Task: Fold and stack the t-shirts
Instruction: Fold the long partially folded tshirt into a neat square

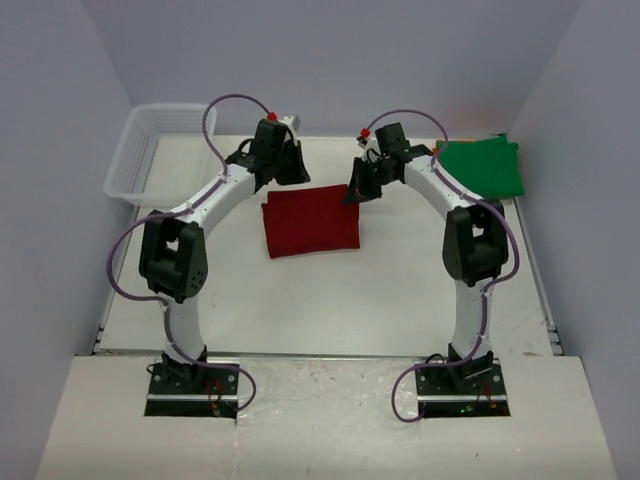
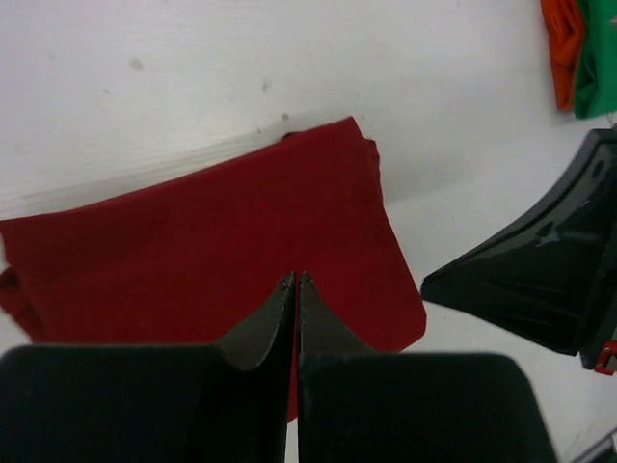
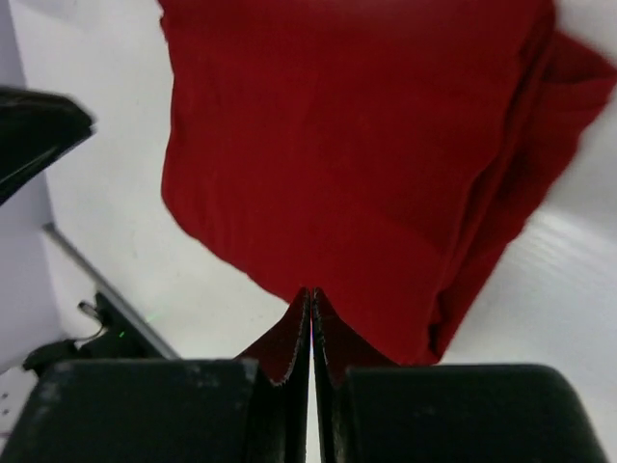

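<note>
The dark red t-shirt [image 1: 311, 220] lies folded into a rectangle at the table's middle; it also shows in the left wrist view [image 2: 193, 260] and in the right wrist view [image 3: 357, 145]. The bright green t-shirt [image 1: 482, 166] lies folded at the back right, with the orange t-shirt [image 2: 559, 48] under it, only an edge showing. My left gripper [image 1: 293, 174] is shut and empty well above the middle of the red shirt's far edge, its tips [image 2: 297, 278] pressed together. My right gripper [image 1: 356, 191] is shut and empty above the shirt's far right corner, its tips [image 3: 311, 291] together.
A white mesh basket [image 1: 128, 160] stands at the back left corner. Grey walls enclose the table on the left, back and right. The right gripper's black body [image 2: 540, 280] is close beside the left one over the shirt's far edge.
</note>
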`<state>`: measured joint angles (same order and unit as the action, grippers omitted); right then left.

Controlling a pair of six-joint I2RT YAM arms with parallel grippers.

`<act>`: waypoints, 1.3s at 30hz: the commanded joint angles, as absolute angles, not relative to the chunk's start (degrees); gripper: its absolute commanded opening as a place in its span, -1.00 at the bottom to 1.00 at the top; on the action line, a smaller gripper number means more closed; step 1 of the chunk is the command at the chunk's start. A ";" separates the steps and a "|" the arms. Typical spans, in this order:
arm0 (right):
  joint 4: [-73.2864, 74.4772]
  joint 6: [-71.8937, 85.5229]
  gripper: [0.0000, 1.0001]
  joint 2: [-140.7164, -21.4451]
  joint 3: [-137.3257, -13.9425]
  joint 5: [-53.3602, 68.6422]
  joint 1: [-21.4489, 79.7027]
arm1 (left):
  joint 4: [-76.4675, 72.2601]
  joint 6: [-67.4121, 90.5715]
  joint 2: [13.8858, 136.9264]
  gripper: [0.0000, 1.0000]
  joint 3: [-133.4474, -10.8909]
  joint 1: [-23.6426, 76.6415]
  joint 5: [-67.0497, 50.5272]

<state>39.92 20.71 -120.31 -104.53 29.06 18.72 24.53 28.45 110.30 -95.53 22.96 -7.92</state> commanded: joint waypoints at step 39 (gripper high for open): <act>35.68 35.33 -1.00 -125.94 -87.28 31.90 21.97 | 16.35 28.91 97.40 -1.00 -71.99 23.29 -3.96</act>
<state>31.62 35.44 -124.11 -86.30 33.54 21.74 16.51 27.94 103.31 -74.41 22.65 -6.50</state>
